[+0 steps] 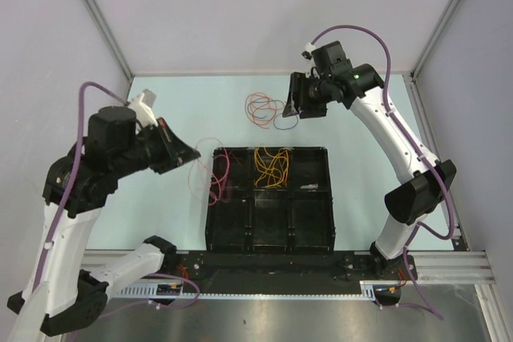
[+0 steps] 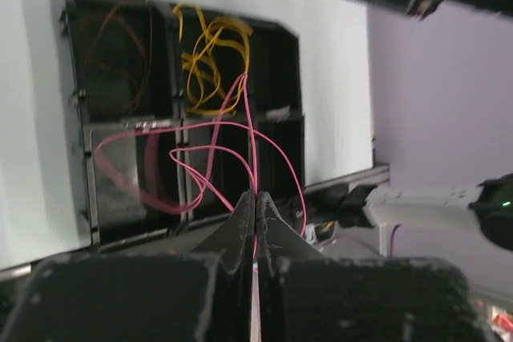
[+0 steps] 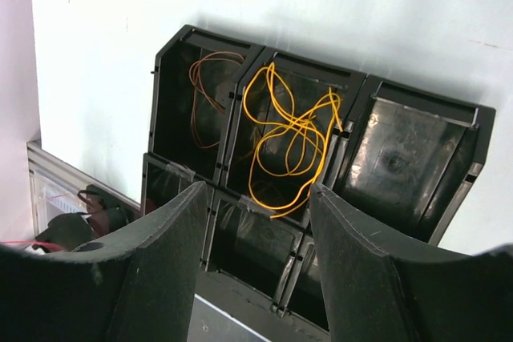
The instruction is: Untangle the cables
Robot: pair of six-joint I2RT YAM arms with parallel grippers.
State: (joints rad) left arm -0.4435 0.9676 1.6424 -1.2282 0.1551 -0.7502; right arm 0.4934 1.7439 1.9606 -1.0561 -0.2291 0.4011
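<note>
Left of the tray, my left end effector is clenched on the pink cable — it runs rightward from me into the tray's left compartments. My right end effector hangs released beside the loose cables on the surface beyond.

The compartment tray is sitting at lower centre of the top view, between the arms. One coiled cable is lying in its upper-middle compartment, and another cable in the upper-left one. A looping cable is hanging from the left gripper over the tray's left side. A loose cable pile is lying on the table above the tray, just left of the right gripper.
</note>
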